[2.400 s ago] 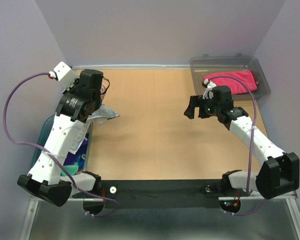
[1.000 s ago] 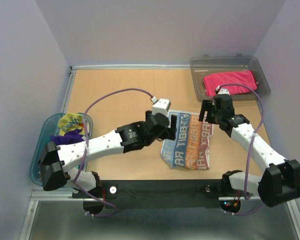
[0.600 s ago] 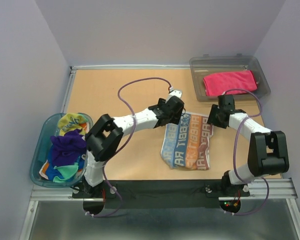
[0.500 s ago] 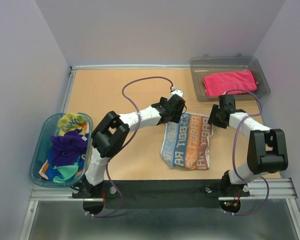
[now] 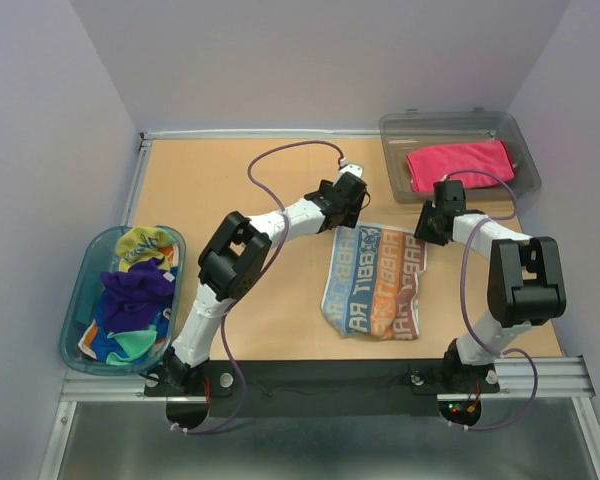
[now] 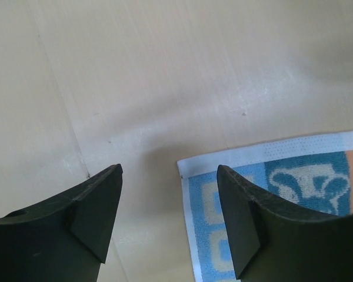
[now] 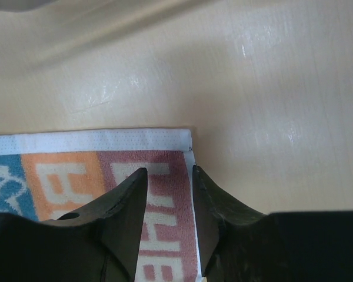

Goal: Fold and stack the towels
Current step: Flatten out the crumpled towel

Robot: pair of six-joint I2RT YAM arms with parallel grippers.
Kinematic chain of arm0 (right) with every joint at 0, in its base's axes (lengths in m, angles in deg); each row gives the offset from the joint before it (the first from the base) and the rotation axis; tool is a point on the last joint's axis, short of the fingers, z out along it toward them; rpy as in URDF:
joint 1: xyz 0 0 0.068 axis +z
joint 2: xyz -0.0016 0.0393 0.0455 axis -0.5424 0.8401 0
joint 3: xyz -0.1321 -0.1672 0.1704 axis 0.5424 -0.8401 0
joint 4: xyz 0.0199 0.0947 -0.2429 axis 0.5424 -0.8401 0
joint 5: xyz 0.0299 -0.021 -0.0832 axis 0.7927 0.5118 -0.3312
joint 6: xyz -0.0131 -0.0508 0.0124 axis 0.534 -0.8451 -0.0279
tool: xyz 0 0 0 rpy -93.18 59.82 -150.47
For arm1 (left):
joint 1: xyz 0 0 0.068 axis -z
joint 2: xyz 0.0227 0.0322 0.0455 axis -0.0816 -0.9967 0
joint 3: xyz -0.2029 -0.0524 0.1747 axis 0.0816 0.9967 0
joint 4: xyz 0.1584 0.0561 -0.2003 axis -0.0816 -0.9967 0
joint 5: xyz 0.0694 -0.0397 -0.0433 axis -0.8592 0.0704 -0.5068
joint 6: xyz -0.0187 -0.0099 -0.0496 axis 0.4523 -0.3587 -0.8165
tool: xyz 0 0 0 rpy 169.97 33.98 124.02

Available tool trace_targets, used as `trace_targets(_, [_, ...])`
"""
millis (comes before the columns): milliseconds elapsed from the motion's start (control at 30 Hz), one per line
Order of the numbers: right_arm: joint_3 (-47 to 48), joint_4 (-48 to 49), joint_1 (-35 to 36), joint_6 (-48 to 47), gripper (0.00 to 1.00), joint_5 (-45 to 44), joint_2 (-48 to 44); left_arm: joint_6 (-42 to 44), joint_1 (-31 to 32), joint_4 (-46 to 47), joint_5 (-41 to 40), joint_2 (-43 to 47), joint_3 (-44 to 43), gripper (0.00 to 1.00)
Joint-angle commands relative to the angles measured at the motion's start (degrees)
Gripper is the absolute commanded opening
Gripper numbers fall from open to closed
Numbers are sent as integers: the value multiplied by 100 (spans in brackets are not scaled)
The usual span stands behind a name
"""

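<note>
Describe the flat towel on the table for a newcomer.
Start at the grey bin, far right on the table; just nearer and left of it a towel lies flat. Unlike the plain pink one in the bin and the heap in the tub, it is striped with big letters.

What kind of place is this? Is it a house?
Likely a robot lab bench, not a home: two robot arms bolted to a table, plain walls boxing it in, and a tub of towels.

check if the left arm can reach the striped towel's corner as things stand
Probably yes: the left gripper hangs open over the striped towel's corner, and nothing lies between them.
</note>
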Motion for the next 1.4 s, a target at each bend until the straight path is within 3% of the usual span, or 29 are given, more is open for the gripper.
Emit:
trace_targets(0, [348,325,-33,-86,42,-2,180,71,15,13,-92,-138,-198,75])
trace_targets(300, [330,352,-33,-244,45,-239,347,-123,15,-4,-40,-437,-146,74])
trace_targets(633, [471,396,-42,-332,49,-248,180,-334,15,-329,-22,-674,-189,62])
trace_targets(800, [593,484,-42,-420,57,-231,329,-483,15,-619,171,-850,-286,59])
trace_targets(1233, [252,501,-42,-191,56,-55,655,-676,15,-1023,224,-1008,-304,49])
trace_targets(1367, [207,405,-33,-226,49,24,769,-747,-12,-1112,356,-1035,-269,42])
